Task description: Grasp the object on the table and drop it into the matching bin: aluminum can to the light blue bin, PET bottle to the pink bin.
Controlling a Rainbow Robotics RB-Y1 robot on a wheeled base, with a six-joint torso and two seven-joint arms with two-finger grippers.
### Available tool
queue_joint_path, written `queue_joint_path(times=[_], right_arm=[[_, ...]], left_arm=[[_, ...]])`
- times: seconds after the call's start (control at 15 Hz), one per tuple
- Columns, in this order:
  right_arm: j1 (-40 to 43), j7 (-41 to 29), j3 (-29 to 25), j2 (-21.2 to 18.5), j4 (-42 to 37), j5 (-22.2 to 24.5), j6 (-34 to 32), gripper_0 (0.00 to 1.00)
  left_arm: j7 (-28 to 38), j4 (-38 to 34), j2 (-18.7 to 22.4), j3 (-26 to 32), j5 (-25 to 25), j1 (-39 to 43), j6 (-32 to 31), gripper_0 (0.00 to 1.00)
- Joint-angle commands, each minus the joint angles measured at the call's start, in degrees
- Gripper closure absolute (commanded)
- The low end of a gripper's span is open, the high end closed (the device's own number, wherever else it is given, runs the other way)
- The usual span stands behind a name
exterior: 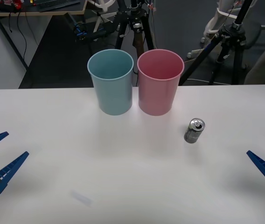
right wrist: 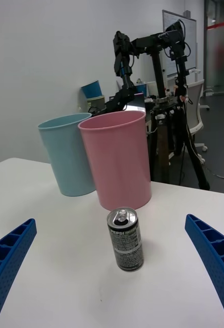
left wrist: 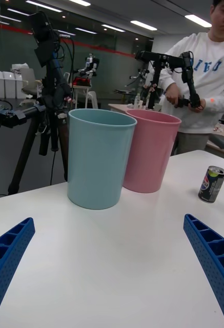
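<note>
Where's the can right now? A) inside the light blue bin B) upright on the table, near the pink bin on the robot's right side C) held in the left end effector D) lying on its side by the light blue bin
B: the aluminum can stands upright on the table, apart from the pink bin and on its right side.

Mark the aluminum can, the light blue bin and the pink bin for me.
aluminum can (exterior: 194, 131): front view, on its side wall.
light blue bin (exterior: 114, 95): front view, on its outer wall.
pink bin (exterior: 156, 95): front view, on its outer wall.
</note>
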Motion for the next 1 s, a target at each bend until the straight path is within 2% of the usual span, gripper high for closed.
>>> queue_joint_path(times=[0.07, 0.53, 0.67, 1.0], right_arm=[[0.4, 0.0, 0.1, 1.5, 0.6, 0.7, 0.1, 0.0], [1.8, 2.2, 1.3, 1.5, 0.3, 1.2, 0.4, 0.0], [2.8, 5.8, 2.1, 1.5, 0.9, 1.3, 0.8, 0.0], [1.3, 16.4, 4.2, 1.5, 9.7, 1.0, 1.3, 0.0]], left_arm=[[0.0, 0.0, 0.0, 0.0, 0.0, 0.0, 0.0, 0.0], [0.0, 0.0, 0.0, 0.0, 0.0, 0.0, 0.0, 0.0], [0.0, 0.0, 0.0, 0.0, 0.0, 0.0, 0.0, 0.0], [0.0, 0.0, 0.0, 0.0, 0.0, 0.0, 0.0, 0.0]])
